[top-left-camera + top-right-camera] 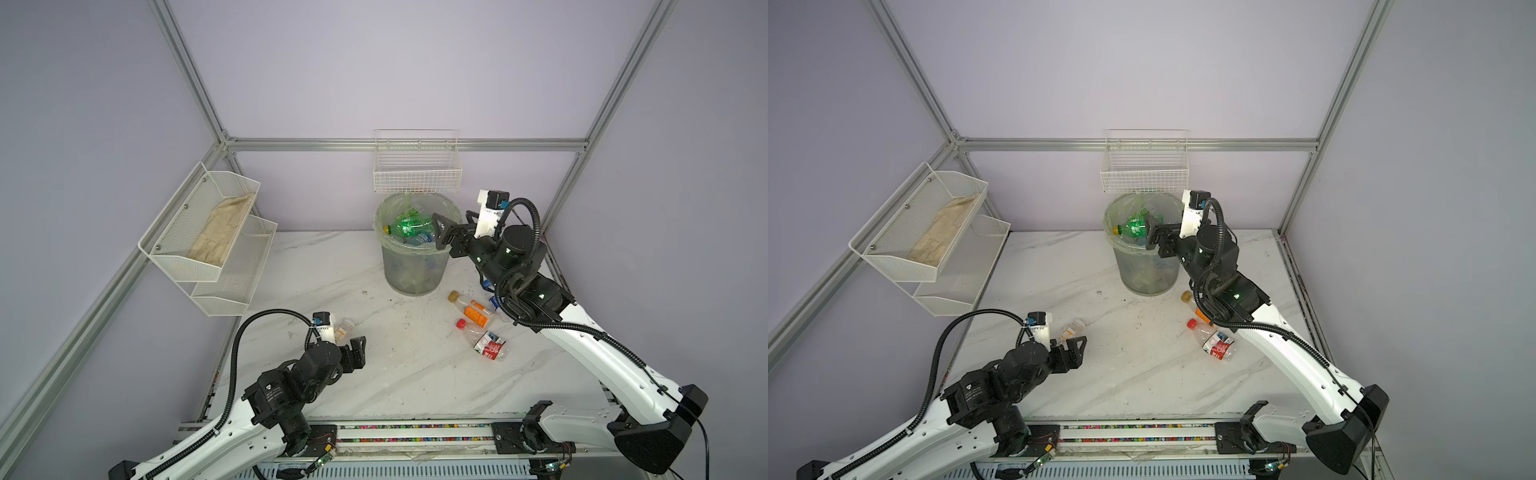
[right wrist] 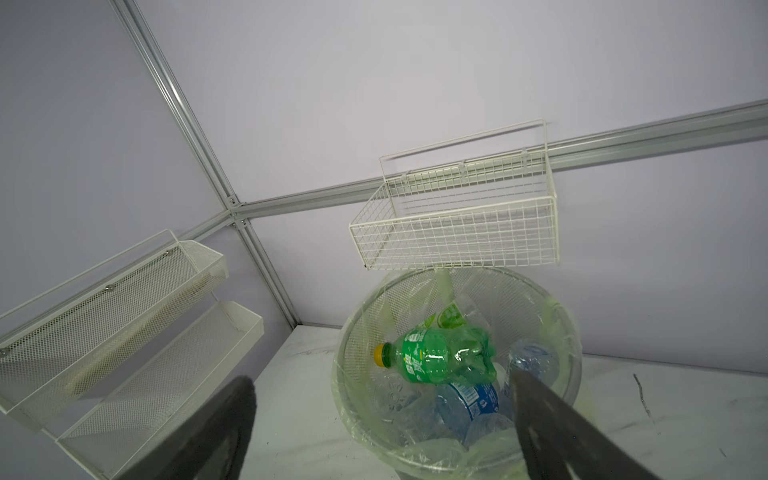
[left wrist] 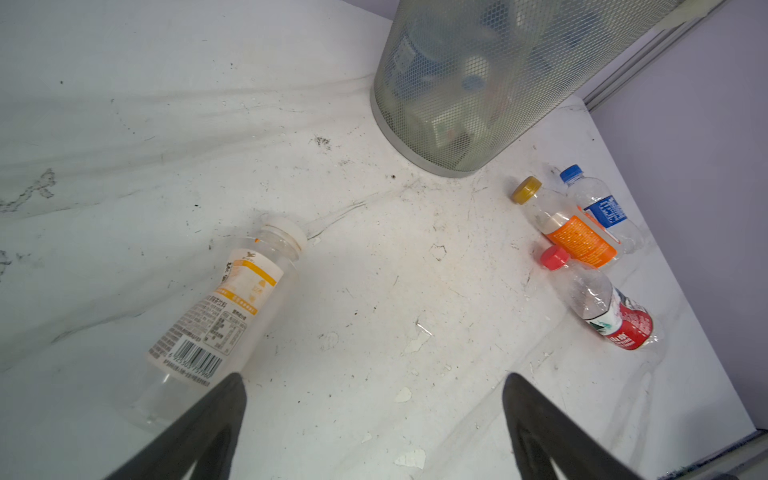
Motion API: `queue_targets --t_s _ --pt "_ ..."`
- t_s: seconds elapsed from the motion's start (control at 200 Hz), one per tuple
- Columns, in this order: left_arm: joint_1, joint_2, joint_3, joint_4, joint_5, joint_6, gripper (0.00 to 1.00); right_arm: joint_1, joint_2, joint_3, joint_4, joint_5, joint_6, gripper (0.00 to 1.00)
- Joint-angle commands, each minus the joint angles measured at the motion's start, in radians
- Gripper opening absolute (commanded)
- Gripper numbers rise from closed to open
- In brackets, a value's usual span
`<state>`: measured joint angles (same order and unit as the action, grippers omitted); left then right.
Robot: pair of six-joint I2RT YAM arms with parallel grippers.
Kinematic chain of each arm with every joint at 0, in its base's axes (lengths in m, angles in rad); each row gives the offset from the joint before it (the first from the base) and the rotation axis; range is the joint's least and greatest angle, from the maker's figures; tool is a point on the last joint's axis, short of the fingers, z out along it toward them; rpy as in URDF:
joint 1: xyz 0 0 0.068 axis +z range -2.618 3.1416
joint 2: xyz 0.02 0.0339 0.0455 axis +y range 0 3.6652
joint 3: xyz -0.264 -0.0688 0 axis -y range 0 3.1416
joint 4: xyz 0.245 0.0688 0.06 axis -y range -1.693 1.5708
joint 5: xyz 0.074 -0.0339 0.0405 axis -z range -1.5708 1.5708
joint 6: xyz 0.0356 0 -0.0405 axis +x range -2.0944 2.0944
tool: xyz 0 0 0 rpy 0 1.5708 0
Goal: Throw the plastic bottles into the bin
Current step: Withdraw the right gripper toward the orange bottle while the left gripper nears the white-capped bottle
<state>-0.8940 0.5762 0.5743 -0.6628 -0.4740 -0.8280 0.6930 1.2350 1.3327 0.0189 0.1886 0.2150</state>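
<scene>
the left gripper (image 3: 374, 380) hangs spread and empty close by the white-labelled bottle (image 3: 224, 307) lying on the tabletop (image 3: 374, 270); i'd line it across the bottle's middle before squeezing. the right gripper (image 1: 439, 232), also spread, hovers empty over the bin (image 1: 411, 274).

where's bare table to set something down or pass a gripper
Bare: the table between the white-label bottle and the red-cap bottle, and its front strip along the rail. Crowded: right of the bin, three bottles clustered.
</scene>
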Motion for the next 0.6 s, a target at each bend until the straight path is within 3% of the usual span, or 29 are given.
queue_targets --t_s 0.0,0.355,0.595 --pt "0.004 0.003 -0.002 -0.023 -0.078 -0.015 0.99 -0.003 -0.03 -0.062 0.009 -0.014 0.034 0.97" --pt "0.02 0.057 -0.018 0.009 -0.089 0.025 1.0 -0.003 -0.151 -0.293 -0.002 0.018 0.109 0.97" --pt "0.068 0.111 -0.028 0.061 -0.028 0.053 1.0 -0.003 -0.231 -0.421 -0.033 0.047 0.162 0.97"
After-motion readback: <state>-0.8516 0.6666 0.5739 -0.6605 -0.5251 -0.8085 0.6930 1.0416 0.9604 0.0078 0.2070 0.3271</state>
